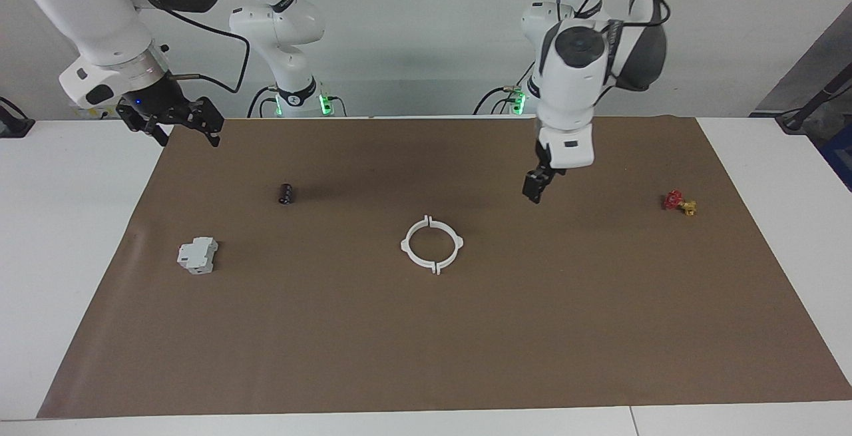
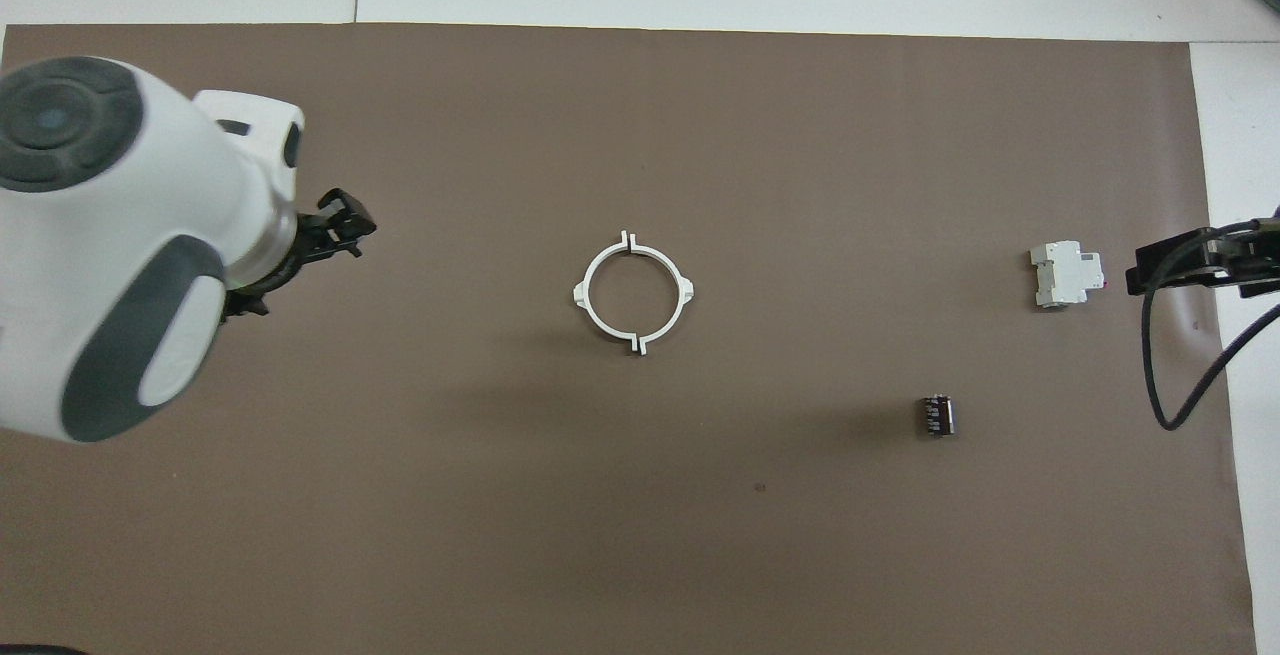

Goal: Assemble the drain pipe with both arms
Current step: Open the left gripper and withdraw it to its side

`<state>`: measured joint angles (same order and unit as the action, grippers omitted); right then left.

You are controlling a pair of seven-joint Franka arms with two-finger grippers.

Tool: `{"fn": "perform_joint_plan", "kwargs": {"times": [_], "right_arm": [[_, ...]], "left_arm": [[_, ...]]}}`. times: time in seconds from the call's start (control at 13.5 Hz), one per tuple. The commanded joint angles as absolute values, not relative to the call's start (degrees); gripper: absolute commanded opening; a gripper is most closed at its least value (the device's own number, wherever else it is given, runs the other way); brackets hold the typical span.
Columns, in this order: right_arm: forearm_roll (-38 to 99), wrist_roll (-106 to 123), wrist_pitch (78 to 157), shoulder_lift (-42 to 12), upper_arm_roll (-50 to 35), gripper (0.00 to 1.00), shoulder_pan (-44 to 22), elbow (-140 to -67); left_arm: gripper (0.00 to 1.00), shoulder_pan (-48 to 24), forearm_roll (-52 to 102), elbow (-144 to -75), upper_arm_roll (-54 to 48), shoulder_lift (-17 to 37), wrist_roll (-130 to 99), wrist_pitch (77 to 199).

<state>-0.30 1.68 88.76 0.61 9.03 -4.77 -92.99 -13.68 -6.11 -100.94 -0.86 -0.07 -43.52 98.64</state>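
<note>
Mid-mat, drain pipe [image 1: 432, 244] apart from raised left gripper [image 1: 534, 191].

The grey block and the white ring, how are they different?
The grey block is chunky and solid; the white ring is thin and flat with an open middle. The block looks like one piece; the ring is two half pieces with small gaps where their ends meet. The block sits toward the right arm's end of the brown mat; the ring lies near the middle. Both are pale, rest on the mat, and no gripper touches them.
</note>
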Motion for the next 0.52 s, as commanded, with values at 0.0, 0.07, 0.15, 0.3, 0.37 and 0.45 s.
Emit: {"fn": "perform_joint_plan", "kwargs": {"times": [0.0,0.07,0.15,0.3,0.37,0.45], "right_arm": [[0.8,1.4,88.9,2.1,8.8,1.0,-4.4,-94.6],[0.8,1.4,88.9,2.1,8.8,1.0,-4.4,-94.6],[0.8,1.4,88.9,2.1,8.8,1.0,-4.4,-94.6],[0.8,1.4,88.9,2.1,8.8,1.0,-4.4,-94.6],[0.8,1.4,88.9,2.1,8.8,1.0,-4.4,-94.6],[0.8,1.4,88.9,2.1,8.8,1.0,-4.4,-94.6]], "left_arm": [[1.0,-3.5,-2.9,-101.9,-1.2,-6.0,-23.1,92.0],[1.0,-0.6,-2.9,-101.8,-1.1,-7.5,-17.5,91.2],[1.0,1.6,-2.9,-101.0,-1.1,-7.9,-14.9,89.6],[1.0,1.8,-2.8,-96.6,-1.8,-7.8,-13.6,84.7],[1.0,1.3,-2.8,-97.2,-2.2,-7.9,-12.1,85.9],[1.0,0.5,-2.7,-99.3,-2.2,-8.8,-11.0,89.6]]}}
